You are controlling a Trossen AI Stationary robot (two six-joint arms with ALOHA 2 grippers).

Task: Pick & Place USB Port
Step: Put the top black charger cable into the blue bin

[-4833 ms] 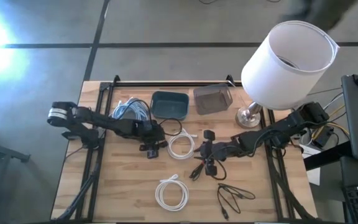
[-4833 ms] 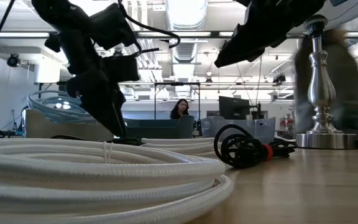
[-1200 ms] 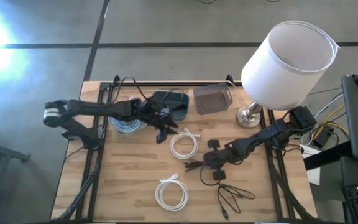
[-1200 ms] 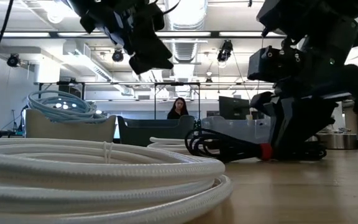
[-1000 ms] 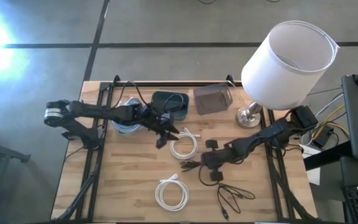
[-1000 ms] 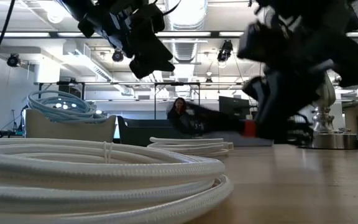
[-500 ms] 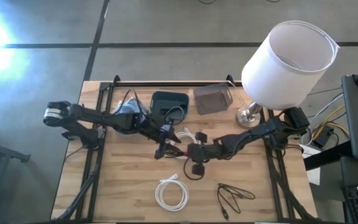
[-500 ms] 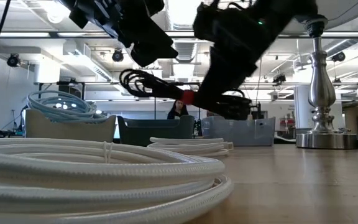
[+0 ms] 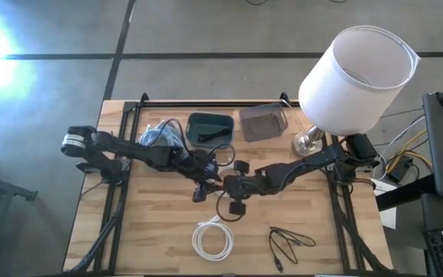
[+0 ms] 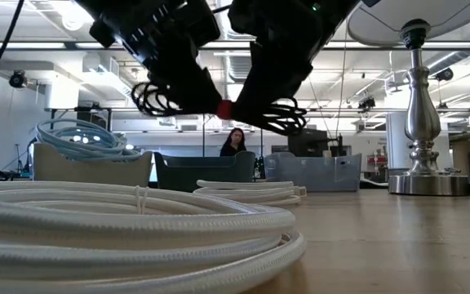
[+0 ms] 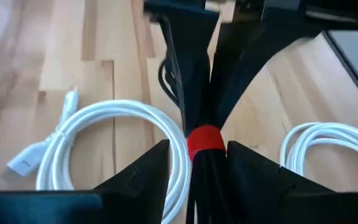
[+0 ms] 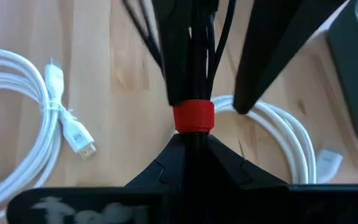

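High view: left hand (image 9: 204, 183) and right hand (image 9: 227, 185) meet mid-air over the centre of the light wooden worktop (image 9: 160, 242), with the bundled black USB cable with a red strap (image 9: 231, 201) between them. 1 coiled white cable (image 9: 213, 239) lies nearer the front edge, 1 loose thin black cable (image 9: 287, 244) to its right. Dark teal rectangular bin (image 9: 209, 129) and grey translucent bin (image 9: 263, 122) sit at the back, light-blue cable coil (image 9: 160, 137) left of the teal bin, white-shaded lamp (image 9: 358, 69) at back right.

Low view: both hands up off the worktop, black cable bundle suspended between them, red strap (image 10: 225, 109) visible. A person sits far off in the room.

Left wrist view: left hand's fingers (image 11: 146, 175) spread, 1 each side of the bundle at the strap; contact can't be confirmed.

Right wrist view: right hand closed on the bundle just below the red strap.
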